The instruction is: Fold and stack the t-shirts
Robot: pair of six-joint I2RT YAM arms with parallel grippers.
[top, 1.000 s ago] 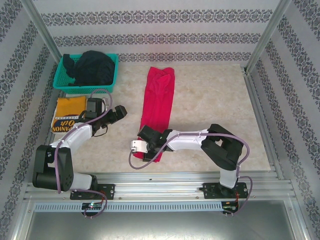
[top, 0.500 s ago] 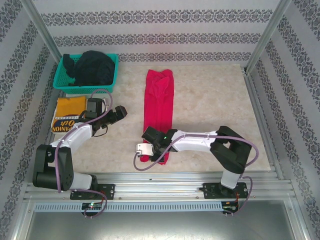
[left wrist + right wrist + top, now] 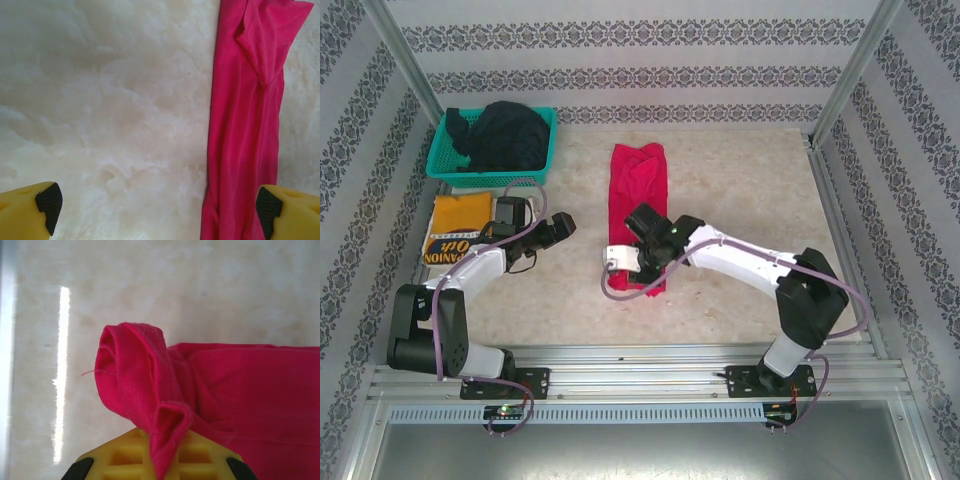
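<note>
Teal basket (image 3: 448, 158) sits far left at the back, with the dark t-shirts (image 3: 505, 135) heaped in it. Just in front, your mustard-yellow t-shirt (image 3: 455, 222) lies folded, black lettering showing. Your left gripper (image 3: 155, 210) hovers spread wide over bare table (image 3: 100, 100), holding nothing. Mid-table, the red t-shirt (image 3: 638, 172) is a long narrow strip running away from you. Your right gripper (image 3: 159, 466) is clamped on its near end, the hem bunched and curled over.
</note>
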